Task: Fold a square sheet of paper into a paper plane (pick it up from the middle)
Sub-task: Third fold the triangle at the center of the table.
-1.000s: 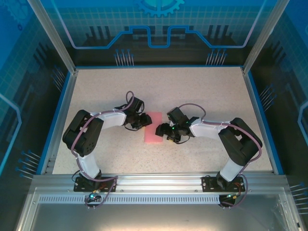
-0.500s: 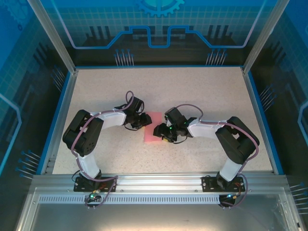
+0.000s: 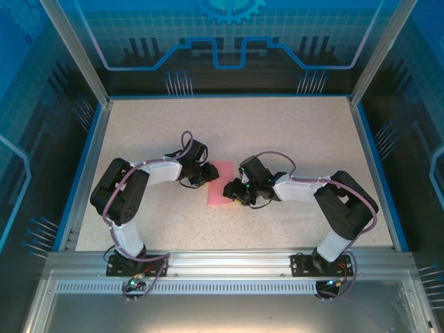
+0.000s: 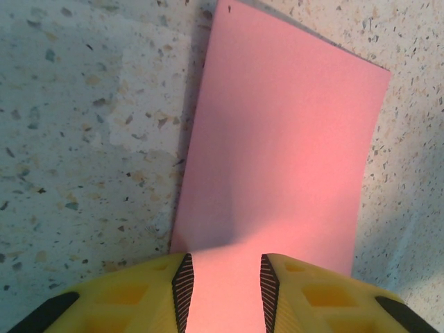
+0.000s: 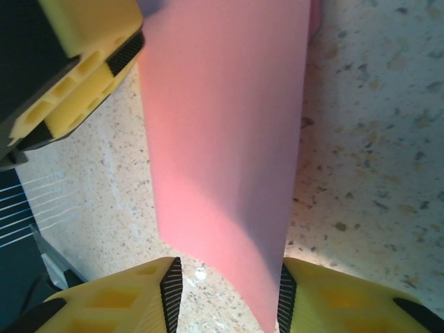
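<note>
Straddling folded square sheet of paper (image 4: 277,139): left end effector (image 4: 225,281) parted; right end effector (image 5: 226,295), grip unclear.

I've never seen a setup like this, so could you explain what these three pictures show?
Two robot arms, the left arm and right arm, are bolted at the near edge of a table. The top picture looks down on both; the other two come from a camera on each wrist, with that arm's yellow jaws at the bottom. A pink paper rectangle lies on the table between the arms. Both pairs of jaws stand apart with paper between them; neither plainly grips it.
</note>
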Tool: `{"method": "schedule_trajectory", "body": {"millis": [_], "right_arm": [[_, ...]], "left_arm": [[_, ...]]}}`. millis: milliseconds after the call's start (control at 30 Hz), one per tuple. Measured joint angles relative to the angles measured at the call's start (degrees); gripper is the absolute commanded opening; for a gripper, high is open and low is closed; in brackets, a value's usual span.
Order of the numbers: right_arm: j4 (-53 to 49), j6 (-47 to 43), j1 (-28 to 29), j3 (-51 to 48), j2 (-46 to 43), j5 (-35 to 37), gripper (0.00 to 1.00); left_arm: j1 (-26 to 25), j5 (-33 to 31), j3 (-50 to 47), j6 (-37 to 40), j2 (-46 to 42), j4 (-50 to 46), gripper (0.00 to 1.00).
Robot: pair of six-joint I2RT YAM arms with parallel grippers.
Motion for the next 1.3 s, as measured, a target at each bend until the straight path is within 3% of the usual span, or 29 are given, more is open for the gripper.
{"method": "schedule_trajectory", "body": {"millis": [300, 633, 967, 1100, 1300], "right_arm": [[3.91, 1.86, 1.42, -1.66, 0.0, -1.31, 0.39], [2.75, 2.86, 1.42, -2.71, -1.79, 2.27, 0.29], [1.09, 3.69, 1.4, -2.91, -3.23, 4.44, 0.0], [-1.18, 2.82, 1.27, -2.91, -3.23, 4.42, 0.0], [-6.86, -1.36, 0.52, -2.84, -3.3, 3.43, 0.0]], "left_arm": [[0.04, 0.0, 0.09, 0.0, 0.11, 0.0, 0.36], [0.04, 0.0, 0.09, 0.0, 0.11, 0.0, 0.36], [0.04, 0.66, -0.2, 0.0, -0.85, 0.04, 0.38], [0.09, 2.86, -1.81, -0.07, -4.11, 0.7, 0.44], [0.15, 6.08, -1.88, 0.26, -5.55, 3.32, 0.42]]}}
